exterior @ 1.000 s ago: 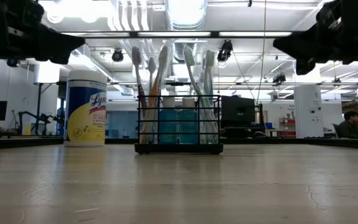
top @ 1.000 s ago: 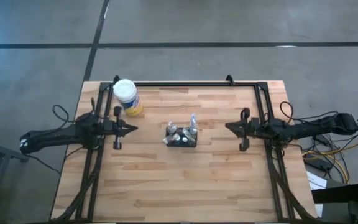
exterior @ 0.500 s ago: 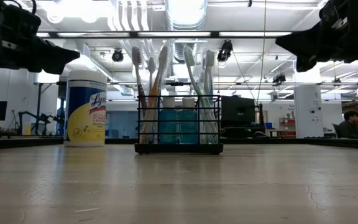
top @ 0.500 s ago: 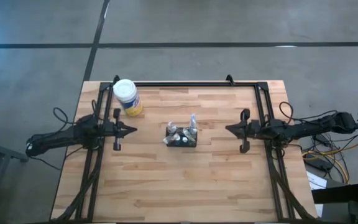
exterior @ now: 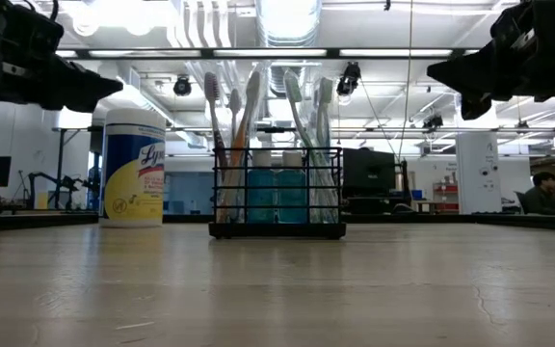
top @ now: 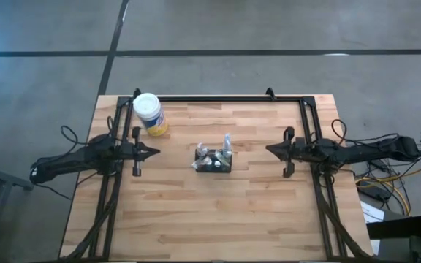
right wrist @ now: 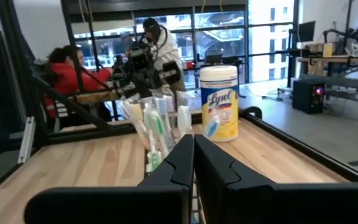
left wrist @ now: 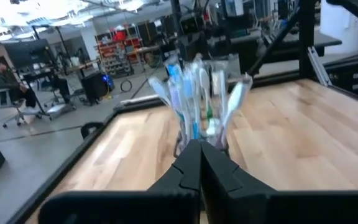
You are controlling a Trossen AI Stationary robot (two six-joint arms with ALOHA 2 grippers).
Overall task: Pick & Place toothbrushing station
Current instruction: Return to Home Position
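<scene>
So: left pincer (top: 155, 152) and right pincer (top: 270, 150), both clenched empty, face the toothbrushing station (top: 213, 162) from opposite ends of its long axis, neither clearly nearer.

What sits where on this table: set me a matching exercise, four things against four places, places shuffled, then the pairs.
1. wire caddy
2. yellow tub
3. left gripper
4. right gripper

A. right side, fingers shut
B. by a corner, left arm's side
C. middle of the table
D. left side, fingers shut

Pairs: 1-C, 2-B, 3-D, 4-A.
</scene>
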